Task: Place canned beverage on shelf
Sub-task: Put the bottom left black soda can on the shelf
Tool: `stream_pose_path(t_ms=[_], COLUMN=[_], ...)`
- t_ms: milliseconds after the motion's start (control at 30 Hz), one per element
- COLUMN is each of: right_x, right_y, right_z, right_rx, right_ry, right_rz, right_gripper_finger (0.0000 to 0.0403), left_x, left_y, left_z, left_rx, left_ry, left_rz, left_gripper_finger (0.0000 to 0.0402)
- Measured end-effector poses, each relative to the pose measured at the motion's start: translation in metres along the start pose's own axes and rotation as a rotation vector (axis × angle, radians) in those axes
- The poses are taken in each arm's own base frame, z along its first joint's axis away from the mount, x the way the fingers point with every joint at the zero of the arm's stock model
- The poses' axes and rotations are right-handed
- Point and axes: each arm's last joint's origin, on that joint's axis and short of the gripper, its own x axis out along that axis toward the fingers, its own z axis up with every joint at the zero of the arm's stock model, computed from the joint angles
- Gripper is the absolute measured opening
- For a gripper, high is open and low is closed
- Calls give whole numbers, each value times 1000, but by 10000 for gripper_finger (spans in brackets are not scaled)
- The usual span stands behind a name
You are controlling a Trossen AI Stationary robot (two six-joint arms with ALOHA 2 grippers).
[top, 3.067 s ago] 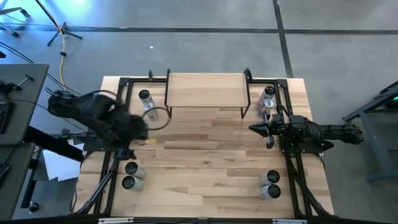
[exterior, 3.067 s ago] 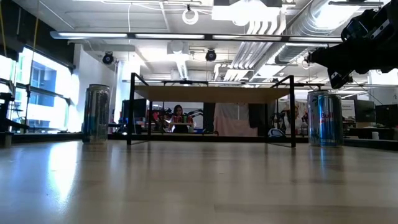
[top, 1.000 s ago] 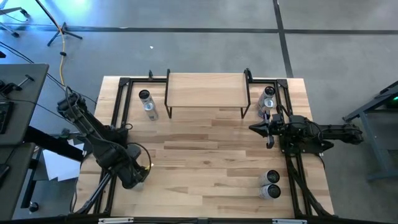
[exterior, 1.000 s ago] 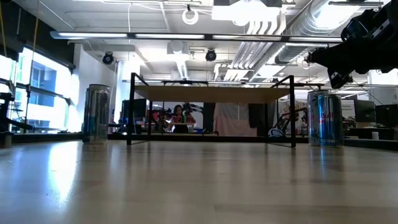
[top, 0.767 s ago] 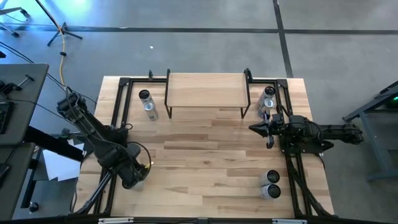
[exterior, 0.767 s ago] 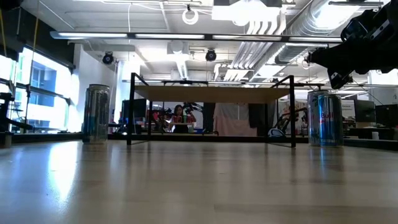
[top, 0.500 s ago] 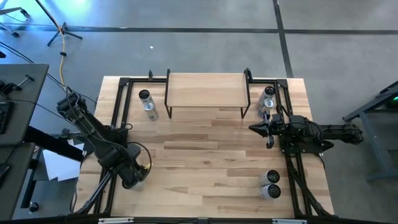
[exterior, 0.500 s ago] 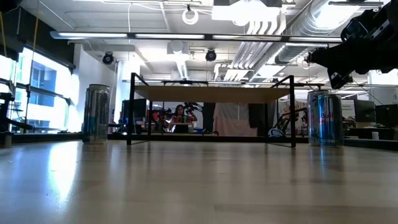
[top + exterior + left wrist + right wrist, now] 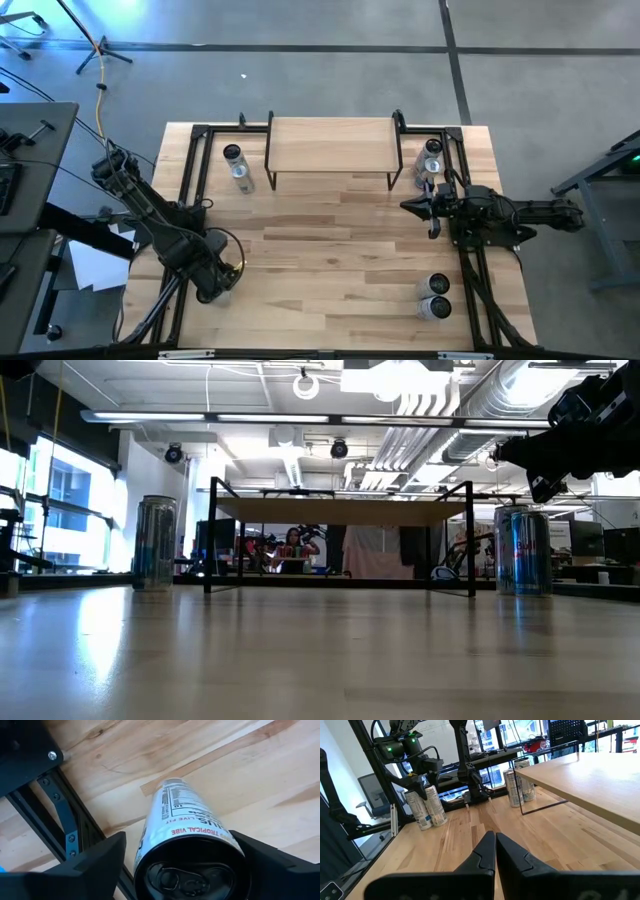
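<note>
A white canned beverage (image 9: 185,820) stands upright on the tabletop at the near left, and I look down on its lid and tab. My left gripper (image 9: 179,839) points straight down over it and is open, one finger (image 9: 95,865) on each side of the can's upper wall and close to it. In the high view the gripper (image 9: 212,283) hides the can. The shelf (image 9: 332,143) stands on black legs at the far middle. My right gripper (image 9: 408,207) is shut and hovers level at the right, holding nothing.
Two cans (image 9: 237,165) stand left of the shelf, two (image 9: 430,160) right of it, and two more (image 9: 435,297) at the near right. A black frame rail (image 9: 65,830) runs beside the can under my left gripper. Bare wood (image 9: 330,260) lies between the arms.
</note>
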Motion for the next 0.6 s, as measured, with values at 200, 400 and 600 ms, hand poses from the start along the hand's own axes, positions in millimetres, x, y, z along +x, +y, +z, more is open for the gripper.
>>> stream_pose_path(t_ms=[200,400,600], right_x=[0,0,0], right_y=[0,0,0], right_z=[0,0,0], right_rx=[0,0,0], right_ry=[0,0,0], right_rz=[0,0,0], right_gripper_finger=[0,0,0], left_x=[0,-5,-31], left_y=[-1,3,22], left_z=[0,3,19], left_rx=[17,28,9], left_ry=[4,3,-40], left_rz=[-15,-32,-124], left_gripper_finger=[258,207,207])
